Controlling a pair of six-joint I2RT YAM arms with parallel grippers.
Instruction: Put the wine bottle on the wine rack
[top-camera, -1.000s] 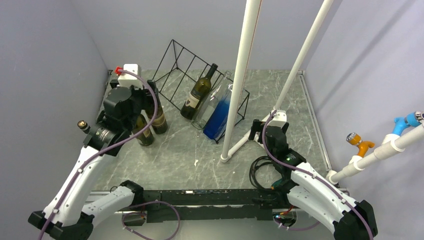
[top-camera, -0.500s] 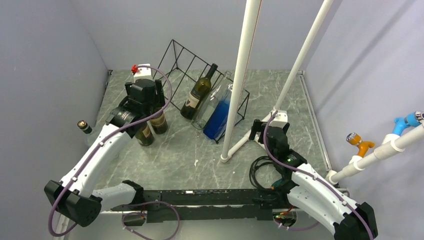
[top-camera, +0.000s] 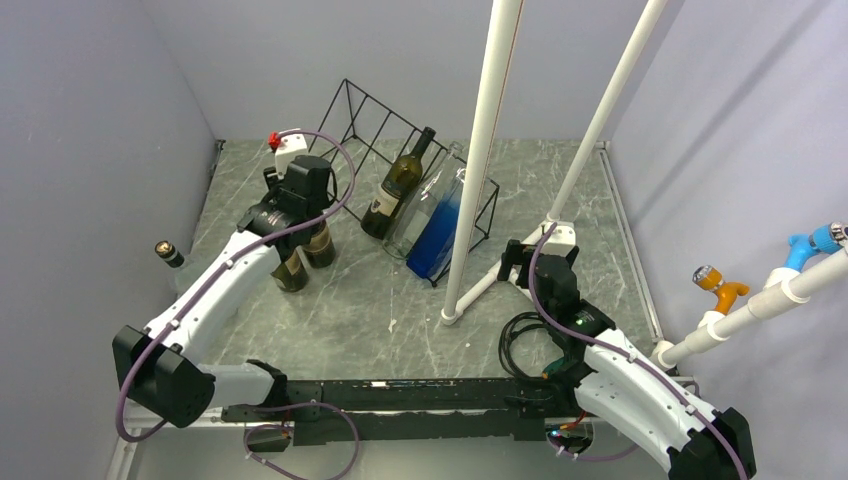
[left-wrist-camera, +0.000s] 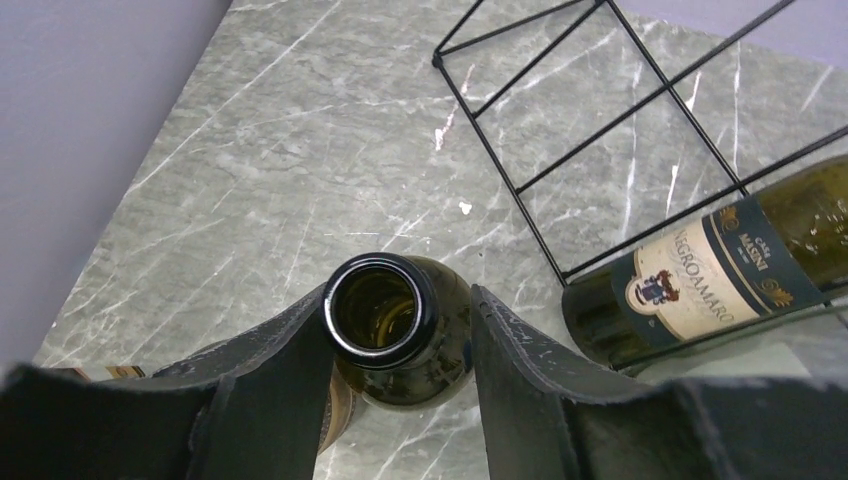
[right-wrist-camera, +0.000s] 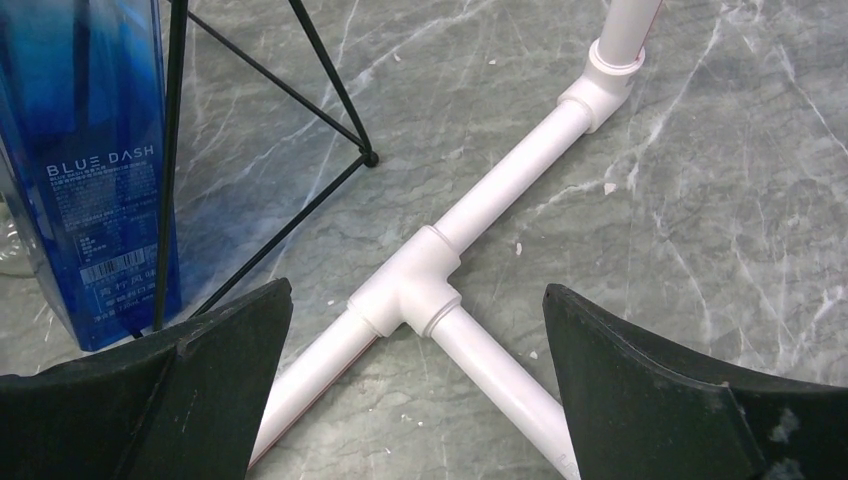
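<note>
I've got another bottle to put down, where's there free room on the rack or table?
Free: the rack's left bars, up to the green bottle; and the table between the standing bottles and the white pipe foot. Crowded: the rack's right half, three bottles side by side.

1. I see bare bars at the left end of the black wire wine rack (left-wrist-camera: 500, 170); a labelled green bottle (left-wrist-camera: 700, 280) fills the slot beside them.
2. A second upright dark bottle (top-camera: 290, 272) stands just beside the open-necked dark green wine bottle (left-wrist-camera: 440, 350), crowding its near side.
3. A white plastic pipe frame (right-wrist-camera: 405, 290) runs past the rack's right corner.
</note>
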